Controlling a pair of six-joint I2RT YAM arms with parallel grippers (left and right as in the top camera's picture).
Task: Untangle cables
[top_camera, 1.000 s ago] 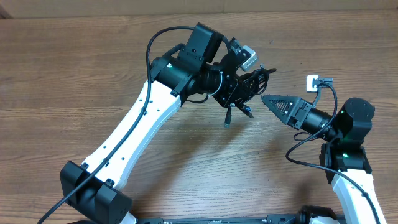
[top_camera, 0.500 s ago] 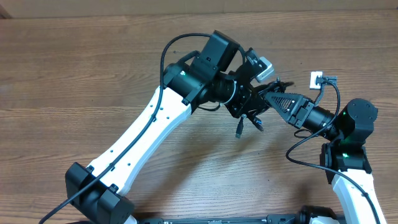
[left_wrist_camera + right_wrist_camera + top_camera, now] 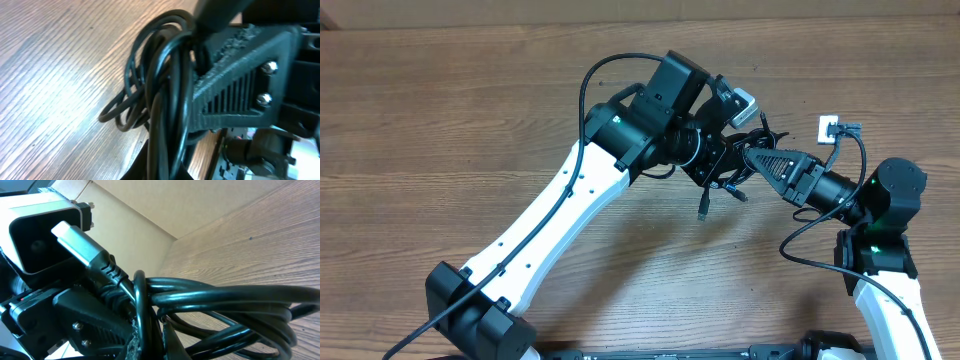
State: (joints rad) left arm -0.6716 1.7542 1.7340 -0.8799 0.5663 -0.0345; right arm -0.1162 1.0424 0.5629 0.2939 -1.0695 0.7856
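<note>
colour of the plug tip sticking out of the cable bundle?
Silver metal plug tip on thin black bundled cables; clearest in the right wrist view.

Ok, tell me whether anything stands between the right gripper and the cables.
Nothing visible does. The right gripper, shut, has its tip right at the cables, which the left gripper holds bunched above the table. In the right wrist view the loops cross directly before it; whether a strand is pinched cannot be told.

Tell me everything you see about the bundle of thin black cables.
The bundle of thin black cables is glossy, rubber-like cord wound in several tangled loops, held above the wooden table. The left pincer is shut on it, and the right pincer is shut with its tip right at it. Two plug ends dangle below; a flat silver plug sticks out.
</note>
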